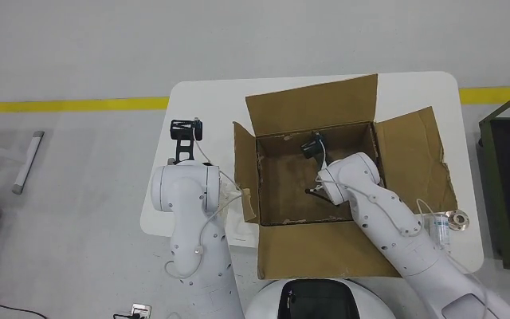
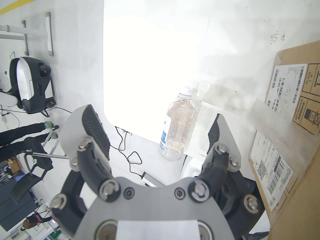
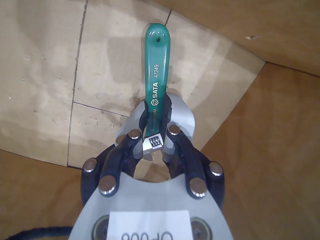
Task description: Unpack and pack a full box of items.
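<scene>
Inside the box (image 1: 279,187), near its middle, a green-handled wrench (image 3: 156,58) is clamped near its head by the right gripper (image 3: 155,126), handle pointed floorward, probably to clear the walls. White lettering (image 3: 155,86) is borne by the handle, barcode labels (image 2: 287,86) by the box's outside. The left gripper (image 2: 153,122) is held spread wide and empty over the table (image 2: 155,51), left of the box.

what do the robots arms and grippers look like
The left arm and right arm are glossy white rounded shells with thin pale cables near the wrists. The left gripper and right gripper match: grey plate with white label, black links, silver bolts, black pads.
</scene>
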Motion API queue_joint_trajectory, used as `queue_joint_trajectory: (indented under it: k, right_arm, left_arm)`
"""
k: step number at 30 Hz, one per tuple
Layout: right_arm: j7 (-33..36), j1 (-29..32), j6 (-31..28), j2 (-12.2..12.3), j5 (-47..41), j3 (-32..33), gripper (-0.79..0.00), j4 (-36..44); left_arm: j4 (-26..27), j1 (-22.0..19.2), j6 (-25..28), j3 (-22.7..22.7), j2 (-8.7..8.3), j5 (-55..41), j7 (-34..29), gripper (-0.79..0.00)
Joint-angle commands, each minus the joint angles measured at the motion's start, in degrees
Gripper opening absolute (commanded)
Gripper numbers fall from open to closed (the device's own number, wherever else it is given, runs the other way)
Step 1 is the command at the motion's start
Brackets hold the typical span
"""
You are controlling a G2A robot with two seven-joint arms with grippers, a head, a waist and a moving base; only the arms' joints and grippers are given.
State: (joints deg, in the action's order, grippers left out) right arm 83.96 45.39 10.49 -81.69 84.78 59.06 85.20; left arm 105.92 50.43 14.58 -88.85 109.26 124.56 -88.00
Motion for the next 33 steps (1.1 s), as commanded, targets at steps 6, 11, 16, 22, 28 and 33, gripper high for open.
queue_joint_trajectory:
  k: [6, 11, 16, 22, 28, 33]
  right_arm:
    - [-0.4, 1.8, -0.4, -0.1, -1.2, 1.0, -0.785, 4.7]
    - [-0.3, 3.4, -0.7, -0.1, -1.6, 2.1, -0.785, 9.6]
    - [0.1, 5.1, -0.8, 0.0, -1.5, 3.3, -0.785, 15.2]
    - [1.2, 7.5, -0.9, 0.3, -0.4, 6.4, -0.785, 26.2]
    - [2.8, 10.9, -1.0, 1.0, -0.2, 13.3, -0.785, 39.6]
    - [4.0, 14.0, -1.8, 1.5, -2.7, 22.0, -0.785, 49.0]
  left_arm:
    - [0.0, 0.0, 0.0, 0.0, 0.00, 0.0, 0.0, 0.000]
    - [0.0, 0.0, 0.0, 0.0, 0.00, 0.0, 0.0, 0.000]
    - [0.0, 0.0, 0.0, 0.0, 0.00, 0.0, 0.0, 0.000]
    - [0.0, 0.0, 0.0, 0.0, 0.00, 0.0, 0.0, 0.000]
    - [0.0, 0.0, 0.0, 0.0, 0.00, 0.0, 0.0, 0.000]
    - [0.0, 0.0, 0.0, 0.0, 0.00, 0.0, 0.0, 0.000]
